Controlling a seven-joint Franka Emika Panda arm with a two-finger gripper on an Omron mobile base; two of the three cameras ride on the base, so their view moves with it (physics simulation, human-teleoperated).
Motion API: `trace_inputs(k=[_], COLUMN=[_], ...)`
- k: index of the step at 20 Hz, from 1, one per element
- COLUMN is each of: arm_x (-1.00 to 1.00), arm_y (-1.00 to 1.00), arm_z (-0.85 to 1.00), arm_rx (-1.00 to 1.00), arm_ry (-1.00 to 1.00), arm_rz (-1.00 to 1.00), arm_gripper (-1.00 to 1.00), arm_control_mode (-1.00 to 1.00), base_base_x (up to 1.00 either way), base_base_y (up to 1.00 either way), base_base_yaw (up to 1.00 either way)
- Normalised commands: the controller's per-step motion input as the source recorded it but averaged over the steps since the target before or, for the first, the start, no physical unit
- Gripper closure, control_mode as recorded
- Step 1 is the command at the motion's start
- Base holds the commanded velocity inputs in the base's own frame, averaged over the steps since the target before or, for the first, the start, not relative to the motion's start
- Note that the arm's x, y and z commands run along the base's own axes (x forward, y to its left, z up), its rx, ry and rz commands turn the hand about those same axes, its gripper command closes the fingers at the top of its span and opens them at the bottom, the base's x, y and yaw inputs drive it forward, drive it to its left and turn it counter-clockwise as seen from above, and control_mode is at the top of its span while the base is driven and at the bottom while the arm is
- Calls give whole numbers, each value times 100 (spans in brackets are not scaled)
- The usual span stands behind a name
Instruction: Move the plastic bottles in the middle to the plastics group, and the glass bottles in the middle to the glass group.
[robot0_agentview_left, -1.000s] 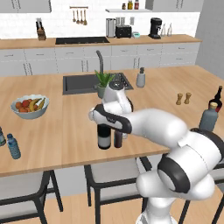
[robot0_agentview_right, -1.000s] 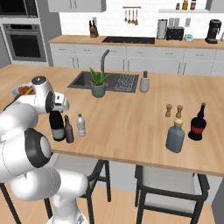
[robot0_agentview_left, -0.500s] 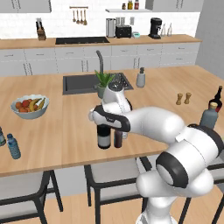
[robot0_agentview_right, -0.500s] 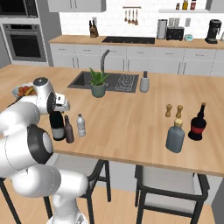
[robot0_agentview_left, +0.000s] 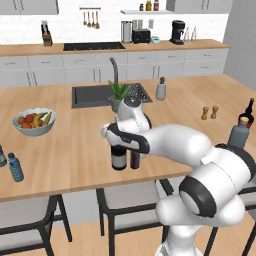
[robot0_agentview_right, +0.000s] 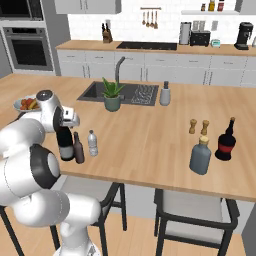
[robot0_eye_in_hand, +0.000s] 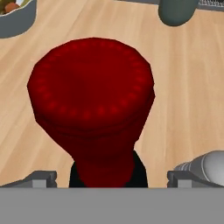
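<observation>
With all three middle bottles unmoved on the surface, the jaws stand fully open, empty, around the wine bottle's neck.

Matt red foil on wine bottle (robot0_eye_in_hand: 91, 100); pale smooth wooden counter (robot0_eye_in_hand: 188, 87).

The arm hides the upper part of the wine bottle (robot0_agentview_left: 118, 158) in the left base view, leaving just its pale-labelled base; the brown bottle (robot0_agentview_left: 134, 159) beside it is likewise covered above. In the hand view, the red foil top blocks the bottle's body. At the left edge, the dark-green bottle (robot0_agentview_left: 1, 156) is cut off.
</observation>
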Motion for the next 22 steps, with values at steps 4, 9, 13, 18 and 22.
trace_inputs(k=[4,9,13,18,22], arm_x=[0,0,0,0,-19], arm_y=[0,0,0,0,13], arm_z=[0,0,0,3,60], arm_rx=[0,0,0,0,2], arm_ry=[-4,-1,0,0,-6], arm_rz=[0,0,0,0,5], arm_gripper=[-100,100,100,100,100], arm_control_mode=[-100,-100,-100,-100,-100], base_base_x=[0,0,0,0,0], base_base_y=[0,0,0,0,0], base_base_yaw=[0,0,0,0,0])
